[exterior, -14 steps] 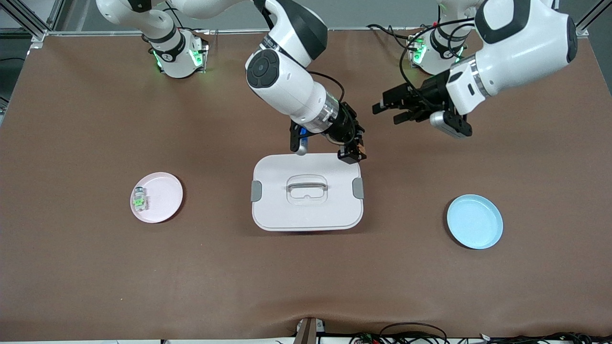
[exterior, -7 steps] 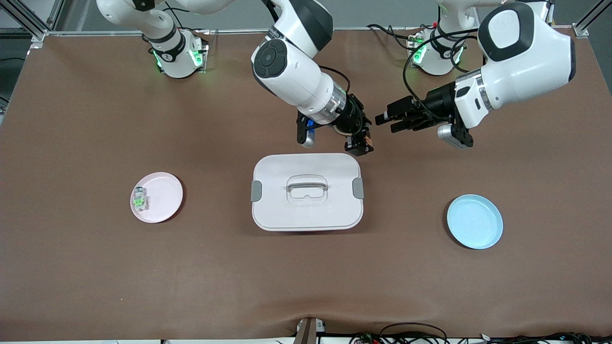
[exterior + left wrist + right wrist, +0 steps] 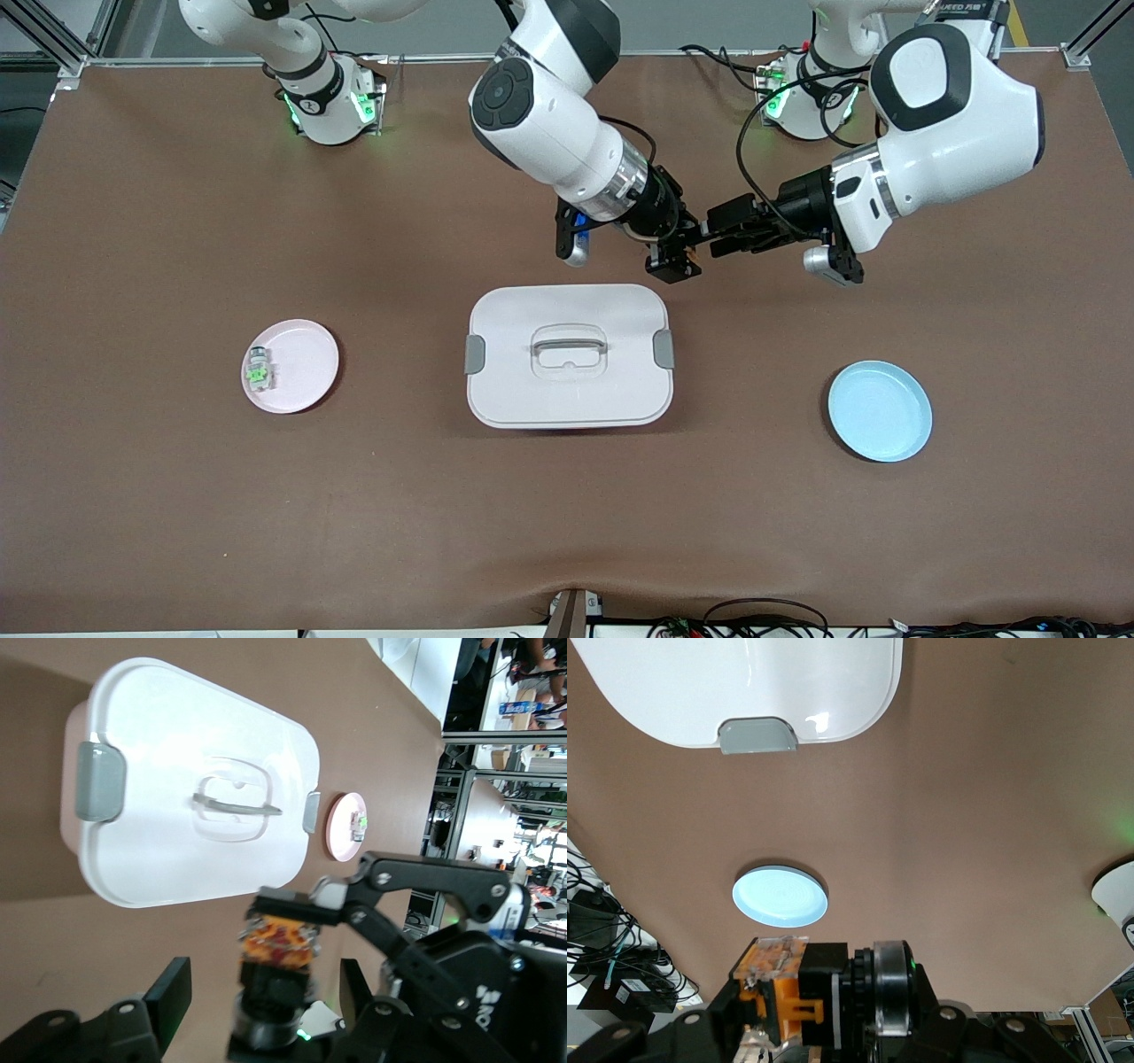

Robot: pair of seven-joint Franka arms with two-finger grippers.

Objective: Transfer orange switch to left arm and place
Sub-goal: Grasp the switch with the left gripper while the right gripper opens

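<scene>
The orange switch [image 3: 685, 258], a small black block with an orange middle, hangs in the air just off the box's corner, over bare table. My right gripper [image 3: 675, 262] is shut on it; in the right wrist view the switch [image 3: 780, 979] fills that gripper [image 3: 799, 1010]. My left gripper [image 3: 714, 241] meets it from the left arm's end. In the left wrist view its open jaws [image 3: 264, 985] stand on either side of the switch [image 3: 276, 943] with a gap on each side. The white lidded box [image 3: 569, 354] sits mid-table, nearer the front camera than both grippers.
A pink plate [image 3: 301, 365] carrying a pale part with a green centre [image 3: 258, 375] lies toward the right arm's end. A blue plate [image 3: 880, 410] with nothing on it lies toward the left arm's end. The blue plate [image 3: 780, 897] and the box's clip [image 3: 758, 735] show in the right wrist view.
My right gripper carried the switch off the box's corner toward the left arm's end. My left gripper moved in to it and narrowed its jaws around the switch.
</scene>
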